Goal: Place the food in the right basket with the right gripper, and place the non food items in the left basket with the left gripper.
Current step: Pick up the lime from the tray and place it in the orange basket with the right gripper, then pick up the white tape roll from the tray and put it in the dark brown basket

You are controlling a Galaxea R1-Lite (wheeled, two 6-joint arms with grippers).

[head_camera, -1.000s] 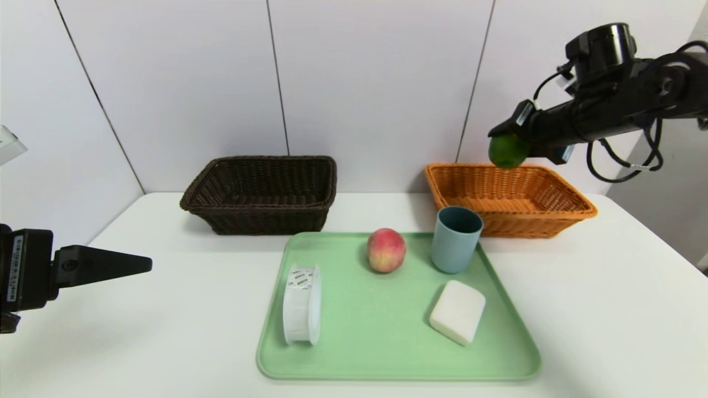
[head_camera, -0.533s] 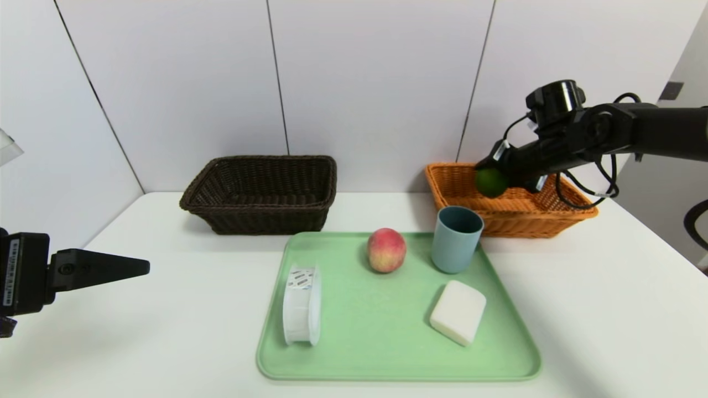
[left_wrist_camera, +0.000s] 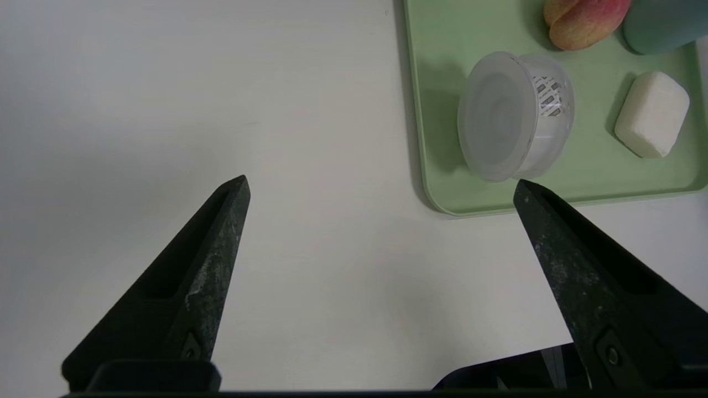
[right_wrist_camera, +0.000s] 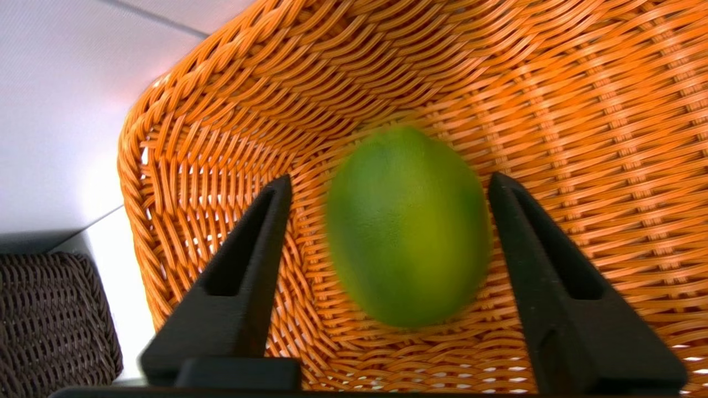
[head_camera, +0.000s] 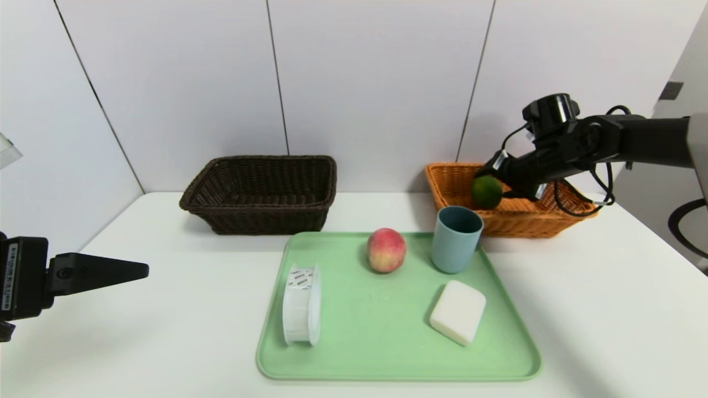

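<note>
Jaws of the right gripper (head_camera: 494, 178) stand spread inside the woven orange wicker basket (head_camera: 569, 213) in the head view, the glossy green citrus fruit (head_camera: 487, 192) just off their tips, the arm angled down. Left wrist view: left gripper (left_wrist_camera: 381, 190) wide apart above the smooth white table (left_wrist_camera: 166, 99), near the green tray (left_wrist_camera: 442, 204). Right wrist view: both black fingers (right_wrist_camera: 243, 276) flank the oval fruit with gaps.
</note>
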